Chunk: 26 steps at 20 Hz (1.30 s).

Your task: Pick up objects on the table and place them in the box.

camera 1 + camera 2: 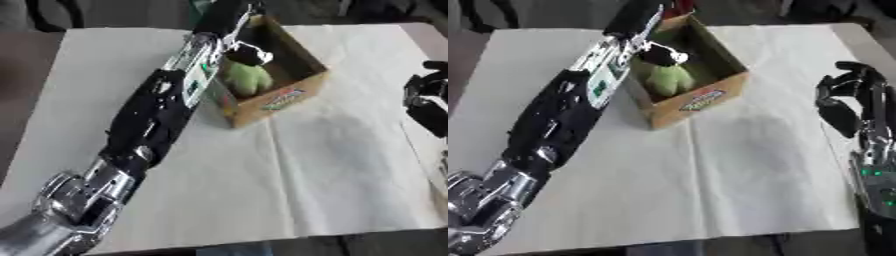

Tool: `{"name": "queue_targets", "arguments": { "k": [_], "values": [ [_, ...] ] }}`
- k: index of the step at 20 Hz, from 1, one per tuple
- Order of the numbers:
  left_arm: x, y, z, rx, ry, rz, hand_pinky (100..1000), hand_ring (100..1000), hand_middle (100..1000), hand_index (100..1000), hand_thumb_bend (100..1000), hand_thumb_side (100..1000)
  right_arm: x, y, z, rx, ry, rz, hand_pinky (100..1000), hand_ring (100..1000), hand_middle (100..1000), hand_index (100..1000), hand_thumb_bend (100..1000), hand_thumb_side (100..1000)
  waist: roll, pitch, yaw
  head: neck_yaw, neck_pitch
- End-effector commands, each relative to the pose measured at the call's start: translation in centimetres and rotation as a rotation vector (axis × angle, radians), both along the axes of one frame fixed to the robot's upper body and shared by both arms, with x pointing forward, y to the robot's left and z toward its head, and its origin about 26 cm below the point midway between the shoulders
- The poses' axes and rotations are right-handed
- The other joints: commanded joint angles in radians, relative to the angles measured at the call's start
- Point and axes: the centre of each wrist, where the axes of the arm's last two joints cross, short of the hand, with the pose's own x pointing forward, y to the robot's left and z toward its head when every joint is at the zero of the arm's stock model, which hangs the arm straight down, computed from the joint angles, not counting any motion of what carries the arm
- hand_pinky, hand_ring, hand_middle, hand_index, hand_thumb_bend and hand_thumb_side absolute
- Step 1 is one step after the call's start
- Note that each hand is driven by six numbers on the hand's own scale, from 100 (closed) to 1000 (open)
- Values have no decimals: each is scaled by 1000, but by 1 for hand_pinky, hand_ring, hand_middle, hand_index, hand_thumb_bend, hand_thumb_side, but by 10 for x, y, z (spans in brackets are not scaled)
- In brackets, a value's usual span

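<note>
We see a soft, pale green object [667, 77] lying inside the open cardboard box [710, 97]. Our left hand [661, 54] reaches over the box above it; its grip is unclear. Our right hand [846, 100] rests open at the right edge.

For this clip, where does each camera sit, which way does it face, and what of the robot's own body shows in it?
Left eye view: in the head, looking down at the table; the left arm crosses to the cardboard box, the right hand barely shows at the right edge.
Right eye view: beside it, same downward look; the left hand is over the box, above a green object, and the right hand idles open at right.
Both share the box, green object and white table cover.
</note>
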Motion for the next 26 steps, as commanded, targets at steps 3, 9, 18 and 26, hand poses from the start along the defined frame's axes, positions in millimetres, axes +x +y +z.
{"name": "queue_targets", "arguments": {
  "k": [3, 9, 18, 26],
  "values": [
    [-17, 20, 20, -116, -130, -29, 789, 783, 757, 701, 332, 324, 1, -9, 16, 4, -54, -16, 622, 493, 494, 739, 100, 100, -1, -16, 33, -25, -16],
    [-41, 67, 7, -273, -207, 29, 785, 779, 751, 685, 218, 376, -1, -14, 21, 10, -74, -37, 622, 493, 494, 739, 100, 100, 8, -7, 87, -57, -30],
    [-82, 129, -11, -442, -172, 186, 784, 766, 740, 677, 168, 454, -3, -24, 24, 18, -88, -78, 621, 490, 492, 735, 100, 100, 9, -3, 152, -96, -38],
    [-135, 152, -22, -524, -119, 205, 771, 750, 724, 670, 142, 420, -4, -21, 19, 22, -77, -73, 621, 490, 492, 734, 100, 100, 5, -14, 156, -91, -26]
  ]
}}
